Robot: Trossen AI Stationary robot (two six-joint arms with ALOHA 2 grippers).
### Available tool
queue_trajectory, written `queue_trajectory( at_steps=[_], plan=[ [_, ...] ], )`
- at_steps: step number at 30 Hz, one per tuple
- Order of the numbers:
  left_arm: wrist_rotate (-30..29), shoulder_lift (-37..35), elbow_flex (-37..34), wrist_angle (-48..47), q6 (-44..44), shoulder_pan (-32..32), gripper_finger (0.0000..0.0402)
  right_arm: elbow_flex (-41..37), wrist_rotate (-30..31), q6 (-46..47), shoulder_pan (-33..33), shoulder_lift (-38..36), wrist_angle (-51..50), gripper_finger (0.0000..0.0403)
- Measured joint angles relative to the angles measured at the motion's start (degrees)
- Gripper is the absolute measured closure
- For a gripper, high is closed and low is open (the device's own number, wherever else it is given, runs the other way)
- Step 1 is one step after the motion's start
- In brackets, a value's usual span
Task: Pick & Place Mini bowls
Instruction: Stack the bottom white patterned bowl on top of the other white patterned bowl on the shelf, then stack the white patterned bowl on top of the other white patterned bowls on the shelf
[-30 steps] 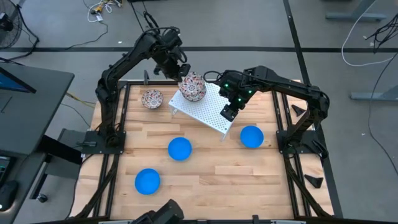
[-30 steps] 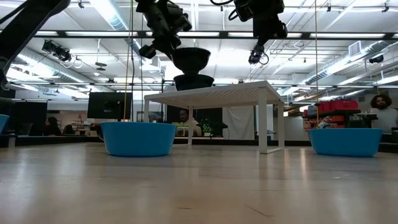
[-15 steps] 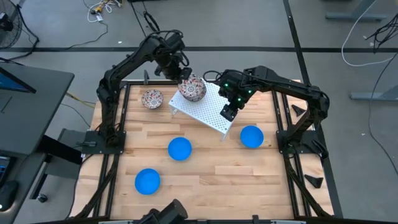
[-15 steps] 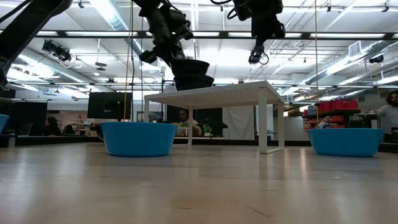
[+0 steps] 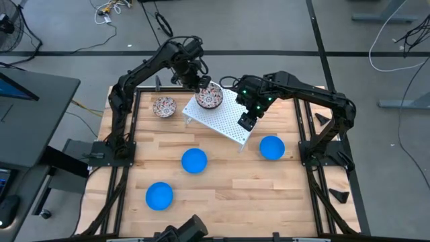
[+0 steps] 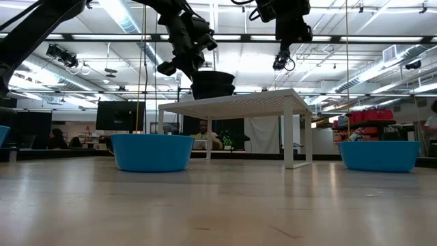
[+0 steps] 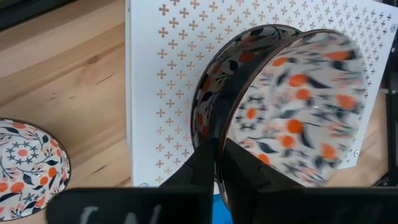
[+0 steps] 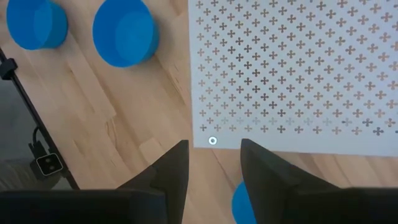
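Two speckled mini bowls sit stacked on the white rack [image 5: 227, 119] at its far-left part. My left gripper [image 5: 199, 86] is shut on the upper bowl [image 7: 292, 106], which lies nested in the lower bowl [image 7: 214, 81]. In the low view the stack [image 6: 213, 83] stands on the rack top. A third speckled bowl [image 5: 164, 106] rests on the table left of the rack. Three blue bowls [image 5: 194, 160] [image 5: 160, 195] [image 5: 272, 147] stand on the table. My right gripper [image 5: 247, 121] hovers open over the rack's near-right corner [image 8: 212, 142]. My left gripper pinches the upper speckled bowl's rim [image 7: 219, 146] between its two fingers, one finger [image 7: 242, 165] inside the bowl and one [image 7: 202, 165] outside. It comes from above, slanting from the far-left side. The bowl sits slightly tilted, its underside in the lower bowl.
The rack [image 6: 239, 101] stands on legs above the wooden table, with blue bowls [image 6: 151, 152] [image 6: 379, 155] in front of it on either side. Bare wood [image 5: 228, 188] lies between the blue bowls toward the near edge. Black frame rails run along both table sides.
My left gripper has come down with the speckled bowl. The bowl hung clear above the other bowl on the rack a second ago, then tipped, and now lies nested in it. My right gripper has kept still.
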Motion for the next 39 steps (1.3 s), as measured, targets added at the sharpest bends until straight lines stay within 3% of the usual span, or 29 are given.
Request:
queue_trajectory(
  at_steps=[19,25,30,39],
  plan=[
    [-0.31,-0.02,0.02,-0.05,-1.25,0.22,0.0267,0.00,0.00,-0.91,-0.01,0.00,0.00,0.0257],
    [-2.68,-0.04,0.04,-1.03,-1.27,0.22,0.0266,0.00,0.02,-0.97,-0.01,0.00,0.00,0.0257],
    [-1.36,-0.35,0.04,-1.73,-1.25,0.38,0.0270,0.00,0.00,-0.98,-0.02,0.00,0.00,0.0257],
    [-0.61,-6.07,0.11,-1.89,-0.96,0.59,0.0266,0.00,0.02,-1.01,-0.02,0.00,0.88,0.0257]
  ],
)
